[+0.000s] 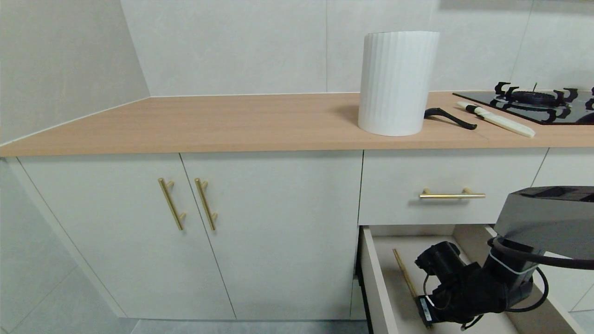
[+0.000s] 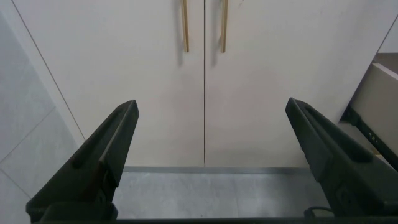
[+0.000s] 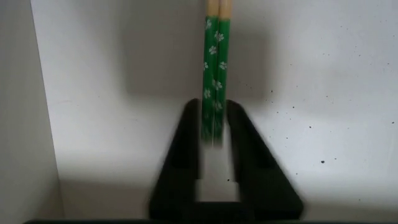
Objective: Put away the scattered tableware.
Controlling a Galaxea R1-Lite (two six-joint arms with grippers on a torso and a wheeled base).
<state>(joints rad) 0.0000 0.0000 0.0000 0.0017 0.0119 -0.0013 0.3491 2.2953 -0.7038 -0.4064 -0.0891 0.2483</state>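
A pair of chopsticks (image 3: 216,74) with green flowered ends lies along the floor of the open drawer (image 1: 377,278); in the head view the chopsticks (image 1: 403,271) run near the drawer's left wall. My right gripper (image 3: 214,113) is down in the drawer, its fingers opening around the green ends. From the head view, the right gripper (image 1: 427,311) sits low at the drawer's front. On the counter lie a black-handled utensil (image 1: 449,118) and a white knife (image 1: 496,119). My left gripper (image 2: 210,106) hangs open and holds nothing, in front of the cabinet doors (image 2: 205,81).
A tall white ribbed container (image 1: 397,83) stands on the wooden counter (image 1: 209,123) next to the utensils. A black gas hob (image 1: 533,103) is at the far right. A shut drawer with a brass handle (image 1: 452,195) sits above the open one.
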